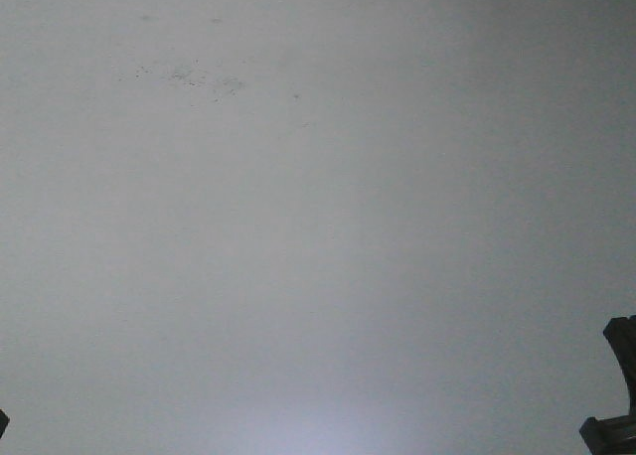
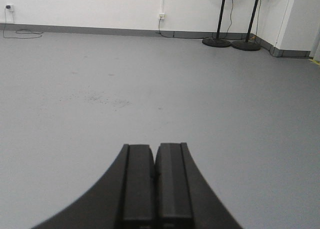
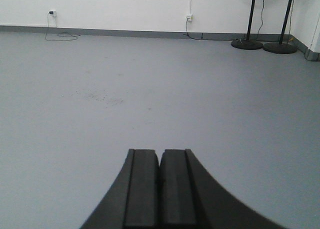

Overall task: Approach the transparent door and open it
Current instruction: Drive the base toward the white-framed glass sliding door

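The transparent door is out of view in every frame. My left gripper (image 2: pixel 154 148) is shut and empty, its two dark pads pressed together, pointing over bare grey floor (image 2: pixel 150 89). My right gripper (image 3: pixel 160 153) is also shut and empty over the same grey floor (image 3: pixel 150 89). In the front view only grey floor (image 1: pixel 318 217) shows, with a dark piece of the right arm (image 1: pixel 618 395) at the lower right edge.
A white wall with a grey baseboard (image 2: pixel 100 29) runs across the far side. Two black pedestal fan stands (image 2: pixel 216 41) (image 2: pixel 246 45) stand at the far right; they also show in the right wrist view (image 3: pixel 247 44). Wall sockets with cables (image 3: pixel 51 13) sit on the wall. A scuffed patch (image 2: pixel 100 98) marks the floor.
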{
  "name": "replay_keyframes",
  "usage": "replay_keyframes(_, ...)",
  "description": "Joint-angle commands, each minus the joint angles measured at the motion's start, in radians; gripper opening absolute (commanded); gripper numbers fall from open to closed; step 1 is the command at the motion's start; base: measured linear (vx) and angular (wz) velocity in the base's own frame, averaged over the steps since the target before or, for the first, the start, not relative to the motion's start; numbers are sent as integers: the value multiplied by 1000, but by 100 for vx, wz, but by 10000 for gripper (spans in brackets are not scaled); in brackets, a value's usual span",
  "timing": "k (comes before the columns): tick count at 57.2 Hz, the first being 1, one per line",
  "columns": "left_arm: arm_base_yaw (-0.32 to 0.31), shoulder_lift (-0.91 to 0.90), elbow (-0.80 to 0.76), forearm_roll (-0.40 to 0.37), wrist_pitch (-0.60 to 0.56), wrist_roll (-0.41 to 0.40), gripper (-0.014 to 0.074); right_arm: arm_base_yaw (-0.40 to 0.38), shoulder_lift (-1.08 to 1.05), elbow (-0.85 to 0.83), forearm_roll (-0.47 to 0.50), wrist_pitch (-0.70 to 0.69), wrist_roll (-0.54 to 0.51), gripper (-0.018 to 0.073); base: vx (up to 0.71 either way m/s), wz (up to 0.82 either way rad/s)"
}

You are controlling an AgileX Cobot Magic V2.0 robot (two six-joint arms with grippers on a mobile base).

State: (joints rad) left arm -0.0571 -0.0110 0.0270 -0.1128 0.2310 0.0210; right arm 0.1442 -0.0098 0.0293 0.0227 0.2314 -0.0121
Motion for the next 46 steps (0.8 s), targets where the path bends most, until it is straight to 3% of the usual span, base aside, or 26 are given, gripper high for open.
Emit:
replay_keyframes(1, -4, -13, 30, -3, -79, -2, -6, -2, -14, 15, -3, -87, 1, -8, 0, 0)
replay_keyframes(46, -4, -13, 30, -3, -79, -2, -6, -2, -14, 15, -3, -87, 1, -8, 1, 2)
